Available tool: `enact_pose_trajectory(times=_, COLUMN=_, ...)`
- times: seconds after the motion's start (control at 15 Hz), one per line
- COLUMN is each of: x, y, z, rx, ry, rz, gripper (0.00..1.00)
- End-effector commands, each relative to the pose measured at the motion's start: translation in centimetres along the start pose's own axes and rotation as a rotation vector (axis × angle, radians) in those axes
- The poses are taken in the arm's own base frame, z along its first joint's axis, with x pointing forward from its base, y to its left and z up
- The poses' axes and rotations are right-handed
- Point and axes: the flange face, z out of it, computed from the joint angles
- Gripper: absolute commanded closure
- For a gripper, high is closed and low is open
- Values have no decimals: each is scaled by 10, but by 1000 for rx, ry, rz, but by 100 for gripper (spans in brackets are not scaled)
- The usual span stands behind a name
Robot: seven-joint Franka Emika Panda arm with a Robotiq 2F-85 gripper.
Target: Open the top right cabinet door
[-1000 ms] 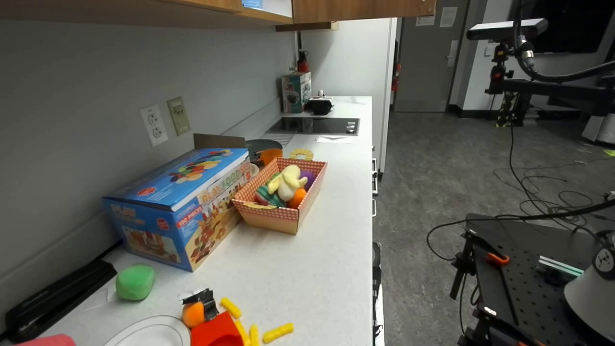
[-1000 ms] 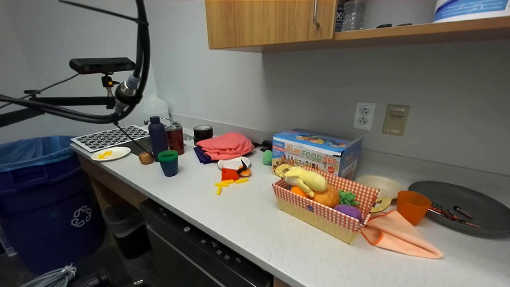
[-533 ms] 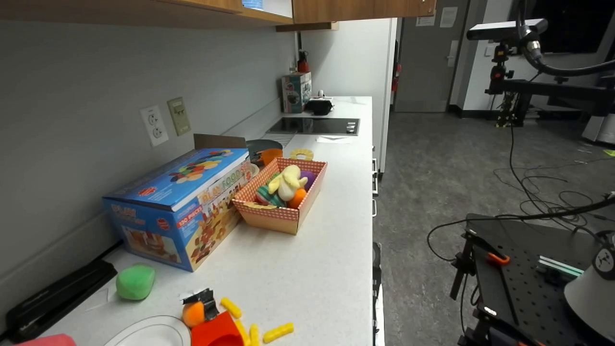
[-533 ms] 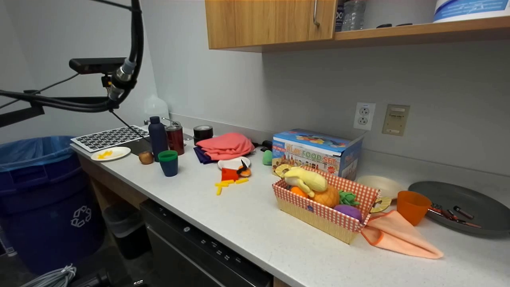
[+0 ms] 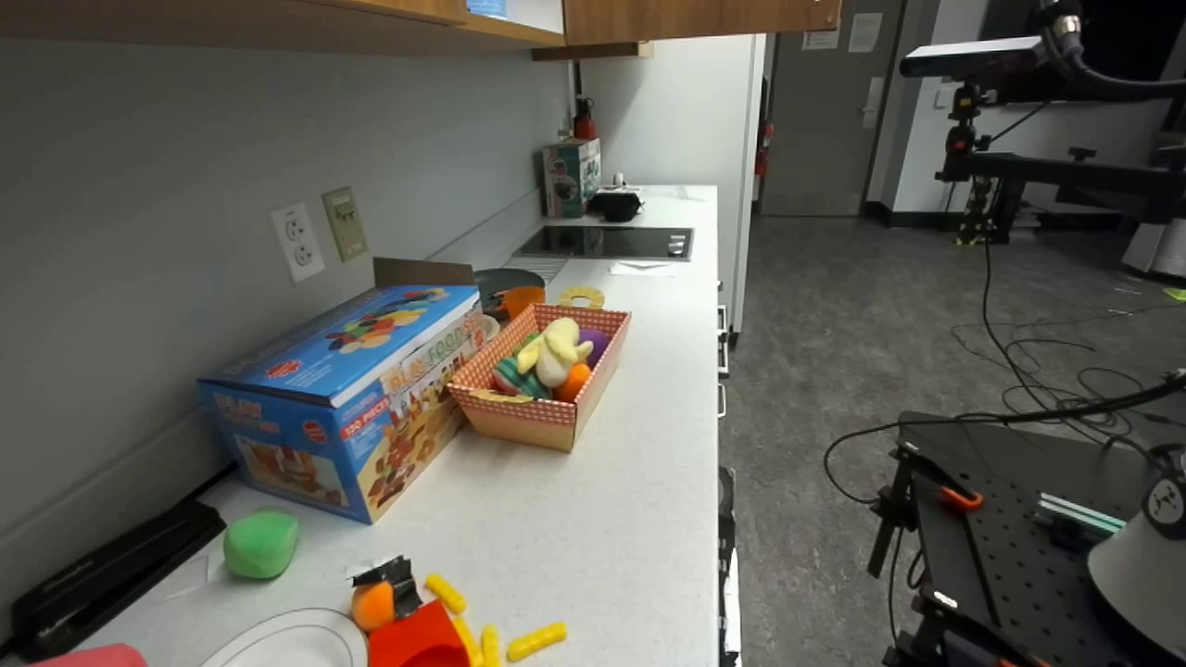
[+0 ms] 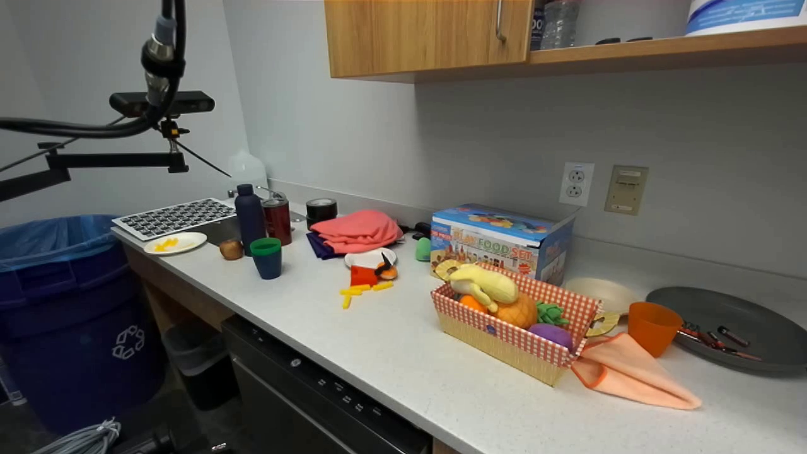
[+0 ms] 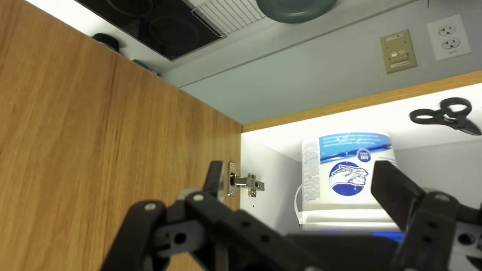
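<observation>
Cabinet door (image 7: 101,146) stands swung out at the wrist view's left; opening looks all but done. The gripper (image 7: 299,186), spread wide and holding nothing, likely needs backing away without knocking the door. Beyond, a metal hinge (image 7: 241,181) lies exposed.

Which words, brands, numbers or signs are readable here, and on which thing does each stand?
"PLAY FOOD SET": blue box.
"PIECES": same box; number before it blurred.
"00" or "OO": dark container, partly hidden.
Recycling sign: blue bin.
Hands pictogram: white tub.
All else, such as tub print, marks on black appliance, notices on grey door: too small or blurred.
</observation>
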Motion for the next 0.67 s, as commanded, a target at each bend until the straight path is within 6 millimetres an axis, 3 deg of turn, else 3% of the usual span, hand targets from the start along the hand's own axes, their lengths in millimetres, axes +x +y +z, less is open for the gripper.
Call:
enact_pose_trajectory(times=0.0, x=13, y=3, z=-21, rx=15, ry=0, rz=-42, gripper=0)
enact_pose_trajectory(times=0.6, x=14, y=8, z=-40, rx=3, ry=-3, rz=-37, gripper=0)
